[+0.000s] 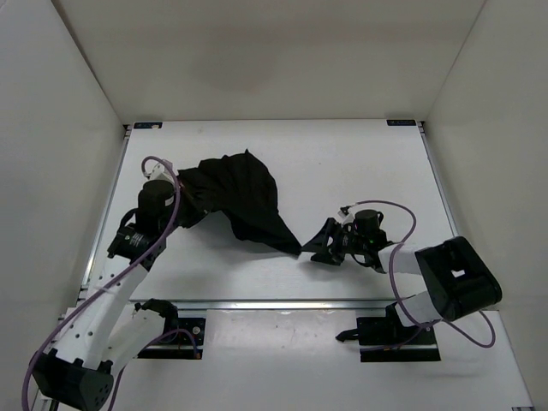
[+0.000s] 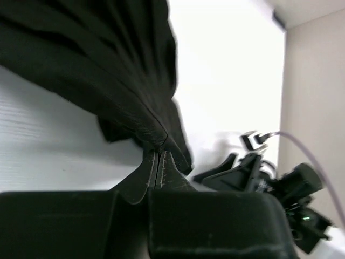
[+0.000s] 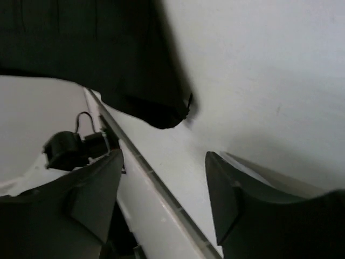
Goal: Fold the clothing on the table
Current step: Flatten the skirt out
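Over the left-centre of the white surface (image 1: pixel 342 154) hangs the bunched black pleated skirt (image 1: pixel 244 201); the left tool (image 2: pixel 157 162) is pressed together, pinching its left edge; the right tool (image 1: pixel 315 244) stands spread, holding nothing, just beside its near-right corner

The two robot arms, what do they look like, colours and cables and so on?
Both the left arm and the right arm have white links with black joint housings. A thin purple cable loops along each. The left gripper and right gripper are matte black, with tapered, wedge-shaped fingers. No markings are readable.
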